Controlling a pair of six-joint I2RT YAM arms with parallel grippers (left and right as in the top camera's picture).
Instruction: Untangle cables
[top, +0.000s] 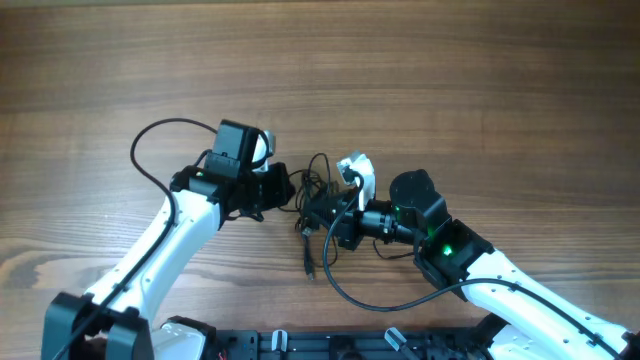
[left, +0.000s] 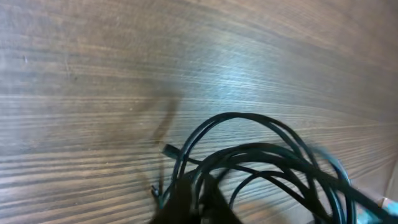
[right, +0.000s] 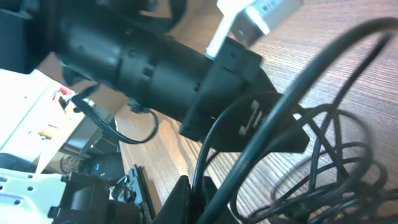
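Note:
The cables (top: 316, 188) are a tangle of thin black cords in the middle of the table, between my two grippers. One loose end (top: 309, 266) trails toward the front edge. My left gripper (top: 287, 189) is at the tangle's left side. In the left wrist view its dark fingers (left: 198, 200) are closed above the looped cables (left: 261, 152). My right gripper (top: 328, 218) is at the tangle's right side. In the right wrist view its fingers (right: 198, 198) are shut on one black cable strand (right: 211, 146). A white part (top: 356, 166) sticks out of my left gripper and also shows in the right wrist view (right: 258, 14).
The wooden table (top: 320, 70) stretches out behind the arms. The left arm's own thick black wire (top: 150, 150) loops out to the left. The right arm's wire (top: 370, 295) curves near the front. A black rail (top: 330, 345) runs along the front edge.

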